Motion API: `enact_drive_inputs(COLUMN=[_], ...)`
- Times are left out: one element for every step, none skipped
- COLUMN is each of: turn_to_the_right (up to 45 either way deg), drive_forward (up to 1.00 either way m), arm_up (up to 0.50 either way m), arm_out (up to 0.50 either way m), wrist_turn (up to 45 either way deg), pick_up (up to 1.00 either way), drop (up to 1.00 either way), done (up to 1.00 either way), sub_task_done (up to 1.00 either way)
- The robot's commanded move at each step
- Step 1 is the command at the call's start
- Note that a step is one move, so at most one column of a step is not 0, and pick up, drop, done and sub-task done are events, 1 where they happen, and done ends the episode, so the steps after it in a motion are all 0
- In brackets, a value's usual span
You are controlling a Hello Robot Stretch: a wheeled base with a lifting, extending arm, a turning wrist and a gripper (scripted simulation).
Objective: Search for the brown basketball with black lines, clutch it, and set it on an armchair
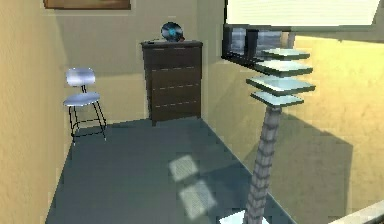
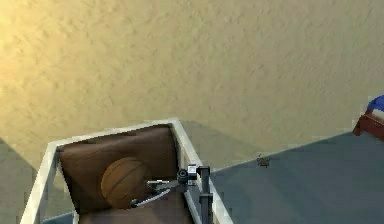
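Claw (image 2: 148,192): sits over the armchair (image 2: 110,134) seat, close to the chair's right-hand arm rail as the arm side view shows it, with its thin fingers (image 2: 160,184) reaching toward the brown basketball (image 2: 124,180). Its state cannot be read, and since the ball has the back cushion behind it, it cannot be told whether the claw has hold of it.

Basketball: in front of the brown back cushion, just above where it meets the seat. Whether it rests on the seat or hangs just clear of it cannot be determined.

Risks, as judged:
- A round ball let go before it is settled may roll toward the seat's front edge and drop to the floor.
- Fingers drawn away while touching the ball could drag it out with them.
- The arm (image 2: 205,200) stands beside the white rail; a sideways move could strike it.
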Motion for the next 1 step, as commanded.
enact_drive_inputs(turn_to_the_right=[0.0], drive_forward=[0.00], arm_up=[-0.32], arm_out=[0.00], wrist_turn=[0.0], pick_up=[0.00], drop=[0.00], done=[0.00], sub_task_done=[0.00])
